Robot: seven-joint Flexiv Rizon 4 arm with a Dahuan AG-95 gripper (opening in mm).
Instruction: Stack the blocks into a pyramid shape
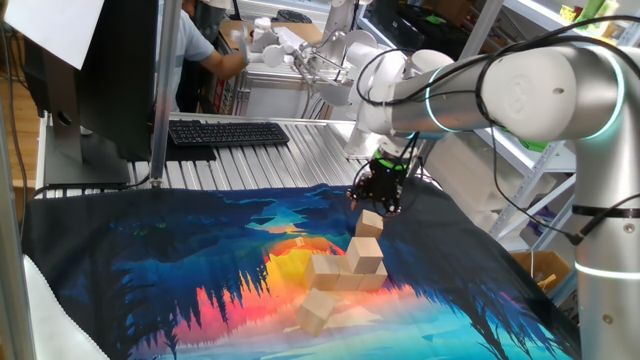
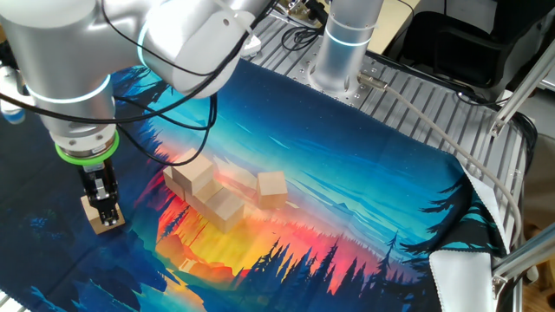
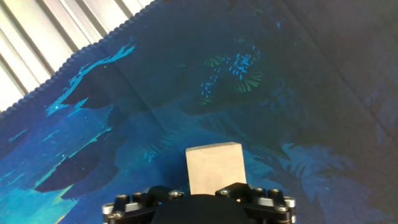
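The gripper [image 2: 106, 211] pointed straight down over a lone block [image 2: 103, 216] that sat on the printed cloth [image 2: 364, 173] covering the bench, well apart from the other blocks [image 2: 224, 192], which lay grouped near the cloth's orange centre. The fingers [image 2: 100, 198] stood astride the lone block, partly drawn in from a wide setting; whether the pads touched the wood could not be told from any view, and the block appeared to rest on the cloth, not lifted. The hand view showed the block [image 3: 214, 168] between the finger mounts, slightly off the centreline. Risks, as judged: an off-centre closure could twist or push the block so that it slipped out on lifting; smooth wood held by an edge could rotate in the grip; a skewed block could land crooked on the group and topple it; the soft cloth could drag and shift.
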